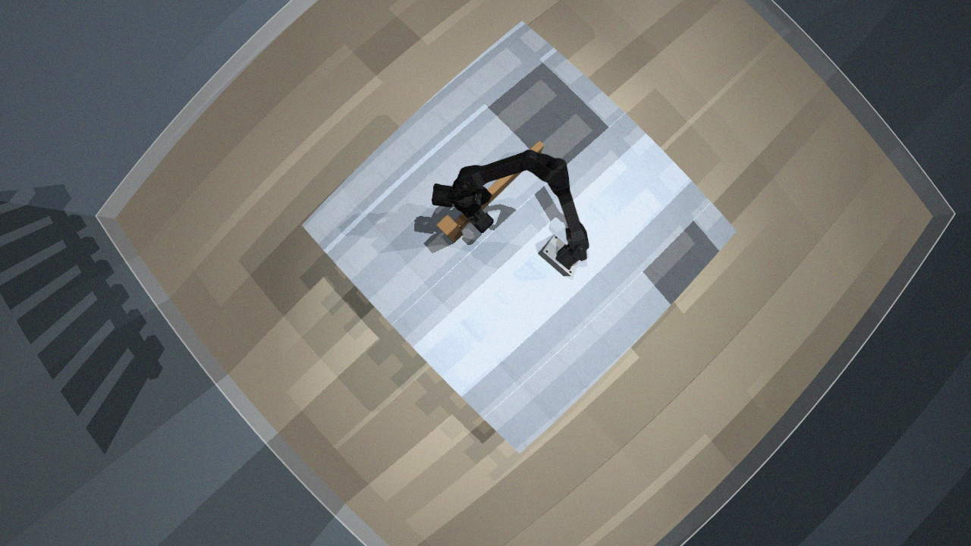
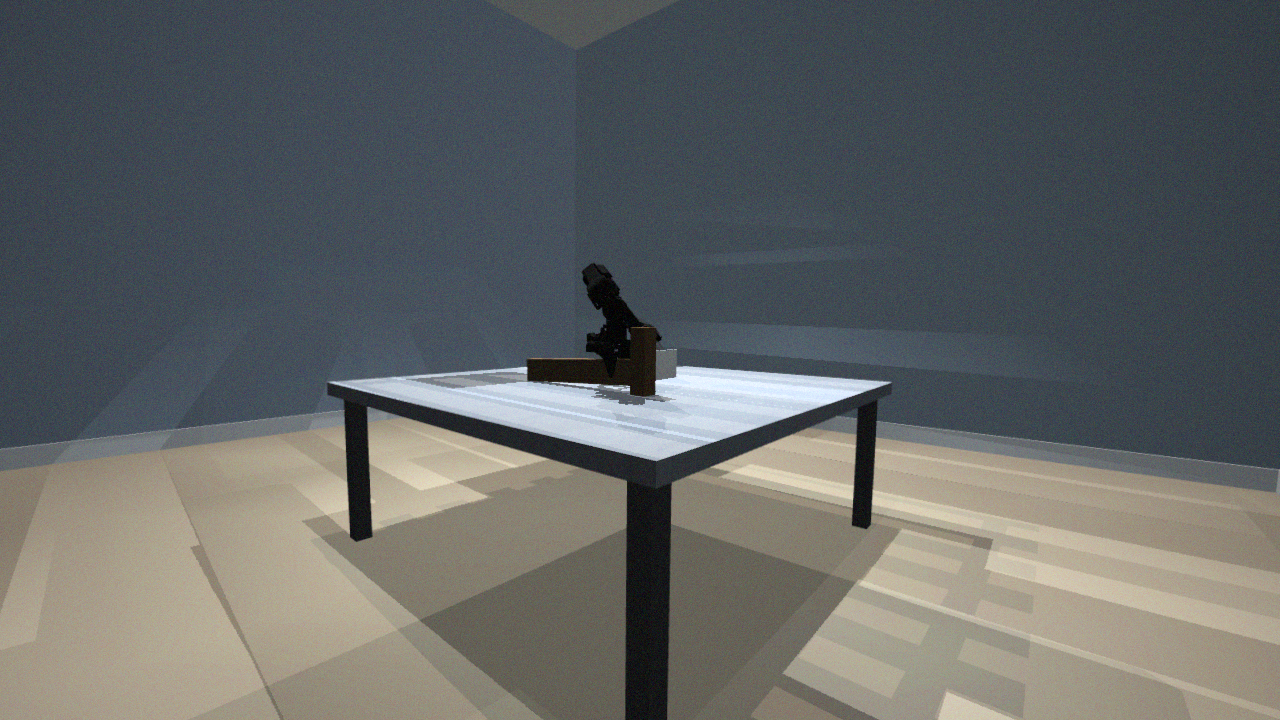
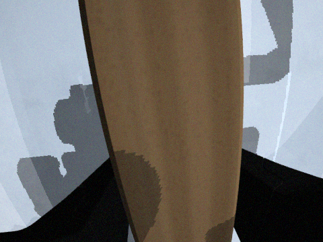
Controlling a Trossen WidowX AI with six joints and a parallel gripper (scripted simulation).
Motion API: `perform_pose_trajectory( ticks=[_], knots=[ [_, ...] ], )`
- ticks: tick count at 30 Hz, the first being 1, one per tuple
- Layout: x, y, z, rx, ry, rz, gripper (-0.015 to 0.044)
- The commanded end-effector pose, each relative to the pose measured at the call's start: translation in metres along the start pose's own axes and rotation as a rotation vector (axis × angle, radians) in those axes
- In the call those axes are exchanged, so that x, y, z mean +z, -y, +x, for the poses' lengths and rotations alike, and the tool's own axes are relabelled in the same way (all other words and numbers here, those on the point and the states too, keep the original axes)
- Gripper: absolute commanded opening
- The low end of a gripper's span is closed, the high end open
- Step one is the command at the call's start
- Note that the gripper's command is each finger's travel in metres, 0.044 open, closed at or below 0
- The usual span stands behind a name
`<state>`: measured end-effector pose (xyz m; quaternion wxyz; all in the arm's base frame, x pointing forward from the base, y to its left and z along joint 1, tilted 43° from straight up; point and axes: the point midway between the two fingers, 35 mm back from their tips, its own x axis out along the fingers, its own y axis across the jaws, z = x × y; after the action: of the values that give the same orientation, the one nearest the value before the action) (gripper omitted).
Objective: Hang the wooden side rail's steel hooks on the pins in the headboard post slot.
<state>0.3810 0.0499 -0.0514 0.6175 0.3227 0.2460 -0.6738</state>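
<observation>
Exterior: post (image 2: pixel 642 360) (upright) hides its slot's contents.

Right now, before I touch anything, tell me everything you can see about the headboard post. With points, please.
The headboard post (image 1: pixel 447 226) (image 2: pixel 643 361) is a plain, straight-sided brown block, wooden by its look, lighter on top from above and darker from the side. It stands upright on the pale table (image 1: pixel 475 353) (image 2: pixel 653 443), taller than the side rail (image 1: pixel 503 183) (image 2: pixel 572 369) (image 3: pixel 175 101). The rail's near end runs up to it; whether they touch is hidden. Its slot, the pins and the hooks can't be seen.
</observation>
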Motion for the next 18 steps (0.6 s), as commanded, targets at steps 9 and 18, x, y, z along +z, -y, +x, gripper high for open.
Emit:
perform_pose_trajectory(
  ticks=[9, 18],
  knots=[
    [0.000, 0.000, -0.038, 0.003, -0.007, 0.000, 0.0440],
    [0.027, 0.000, -0.040, 0.003, -0.006, 0.000, 0.0440]
  ],
)
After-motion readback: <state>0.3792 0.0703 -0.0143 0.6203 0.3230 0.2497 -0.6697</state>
